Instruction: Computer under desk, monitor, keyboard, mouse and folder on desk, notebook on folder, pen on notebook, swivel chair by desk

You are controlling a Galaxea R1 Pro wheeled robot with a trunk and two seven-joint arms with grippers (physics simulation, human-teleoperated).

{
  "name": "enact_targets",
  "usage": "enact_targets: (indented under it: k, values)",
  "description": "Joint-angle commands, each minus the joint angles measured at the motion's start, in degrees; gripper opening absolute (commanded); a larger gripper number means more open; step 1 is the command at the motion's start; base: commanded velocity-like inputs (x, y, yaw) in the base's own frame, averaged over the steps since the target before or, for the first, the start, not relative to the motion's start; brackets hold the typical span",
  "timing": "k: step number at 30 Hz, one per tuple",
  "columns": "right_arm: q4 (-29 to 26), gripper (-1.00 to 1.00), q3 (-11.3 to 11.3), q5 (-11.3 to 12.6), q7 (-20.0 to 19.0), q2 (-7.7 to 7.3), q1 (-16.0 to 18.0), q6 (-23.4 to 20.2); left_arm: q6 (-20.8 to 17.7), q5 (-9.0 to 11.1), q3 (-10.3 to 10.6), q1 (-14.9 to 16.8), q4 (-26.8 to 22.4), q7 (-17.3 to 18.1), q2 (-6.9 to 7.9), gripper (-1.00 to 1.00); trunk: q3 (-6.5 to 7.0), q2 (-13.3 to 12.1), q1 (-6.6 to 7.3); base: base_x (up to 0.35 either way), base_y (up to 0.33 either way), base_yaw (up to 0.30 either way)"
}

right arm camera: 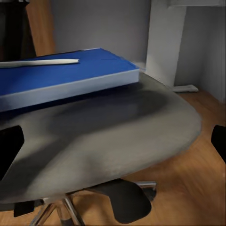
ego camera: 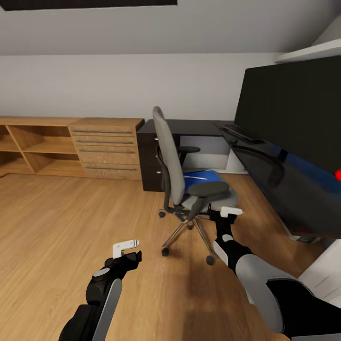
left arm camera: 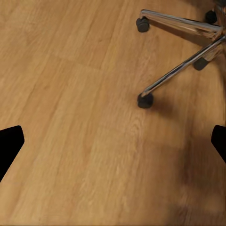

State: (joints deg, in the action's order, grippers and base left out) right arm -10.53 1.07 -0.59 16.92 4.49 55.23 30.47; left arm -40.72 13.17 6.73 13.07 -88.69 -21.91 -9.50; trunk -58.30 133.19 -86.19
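Landmark: swivel chair [ego camera: 182, 180], standing out on the oak floor [ego camera: 71, 227] in front of the desk [ego camera: 199, 127].
Folder: blue folder [right arm camera: 61, 77] lies flat on the chair seat [right arm camera: 108, 136]; not yet moved to the desk.
Pen: white pen [right arm camera: 40, 61] rests on top of the folder (so it will shift if the folder is tipped).
Monitor: monitor [ego camera: 289, 109] stands on the desk, to the right of the chair; this item reads as done.
Keyboard: a slim dark shape [ego camera: 241, 133] on the desk beyond the chair may be the keyboard; too indistinct to confirm.
Mouse, notebook, computer: cannot be placed from these views.
Right gripper [ego camera: 230, 212]: just beside the chair's near armrest [ego camera: 208, 189], at seat level, fingers spread and empty.
Left gripper [ego camera: 126, 246]: low over the floor, short of the chair's chrome star base [left arm camera: 183, 61], fingers spread and empty.
Obstruction: nothing lies between the right gripper and the folder.
Surroundings: oak drawer unit [ego camera: 106, 148] and open shelving [ego camera: 33, 147] against the wall, left of the chair.
Remaining (judgement): most of the task, chair positioning included.
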Motion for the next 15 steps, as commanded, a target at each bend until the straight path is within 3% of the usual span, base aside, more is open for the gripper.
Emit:
enact_targets:
  k: [1, 6, 10, 15]
  values:
    - [0.1, 1.0, 0.1, 0.0, 0.3, -0.21, 0.1, 0.1, -0.1, 0.6, 0.0, 0.0, -0.1, -0.6, 0.01, 1.0, -0.03, 0.0, 0.01, 0.0, 0.0, -0.247]
    - [0.1, 1.0, 0.1, 0.0, 0.3, -0.41, 0.1, 0.1, -0.1, 0.5, -0.1, 0.0, -0.1, -0.7, 0.01, 1.0, 0.08, 0.0, 0.01, 0.0, 0.0, -0.236]
    - [0.1, 1.0, 0.2, 0.0, 0.3, -0.38, 0.1, 0.1, -0.1, 0.5, -0.1, 0.0, -0.1, -0.7, 0.01, 1.0, 0.1, 0.0, 0.01, 0.053, 0.0, -0.07]
    - [0.1, 1.0, 0.2, -0.1, 0.2, -0.25, 0.1, -0.1, -0.1, 0.5, -0.1, 0.0, -0.1, -0.8, 0.01, 1.0, 0.11, 0.0, 0.01, 0.226, 0.0, -0.02]
